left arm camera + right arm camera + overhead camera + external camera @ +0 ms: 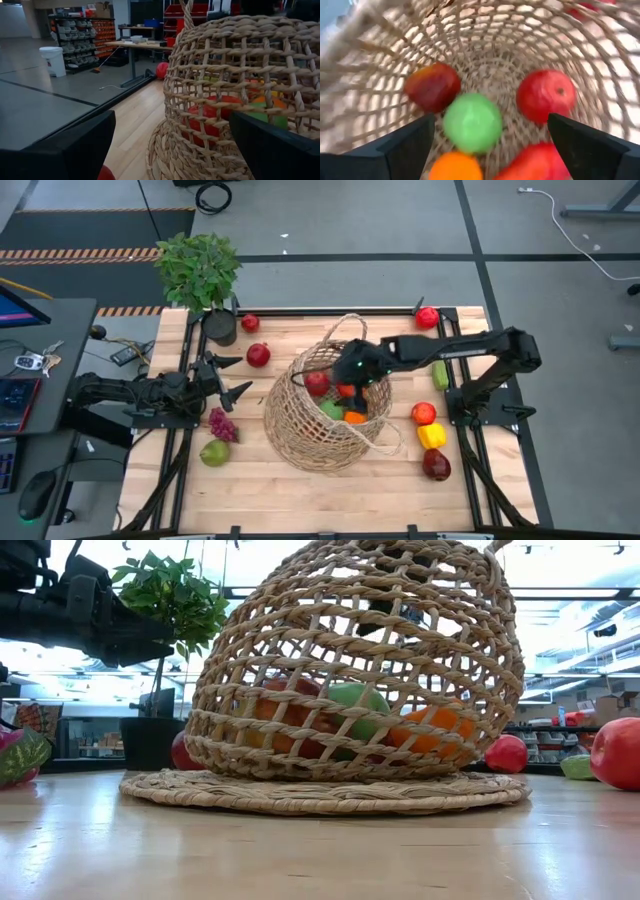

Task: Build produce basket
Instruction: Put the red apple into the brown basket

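The tan wicker basket (pixel 325 420) stands mid-table on its wide flat woven base (pixel 330 795). Inside lie a green fruit (pixel 472 122), a red apple (pixel 546 95), a red-yellow fruit (pixel 432 86), an orange one (pixel 456 167) and another red piece (pixel 535 162). My right gripper (pixel 352 380) hangs open in the basket's mouth, slanting down, above the fruit (pixel 490 150) and touching none of it. My left gripper (pixel 238 376) waits open and level, left of the basket (pixel 172 117).
Loose produce lies around the basket: two red fruits (pixel 258 355) at the far left, grapes (pixel 222 424) and a green pear (pixel 214 452) at the near left, and an apple (pixel 424 413), yellow pepper (pixel 431 435) and dark red fruit (pixel 436 465) on the right. A potted plant (pixel 200 275) stands far left.
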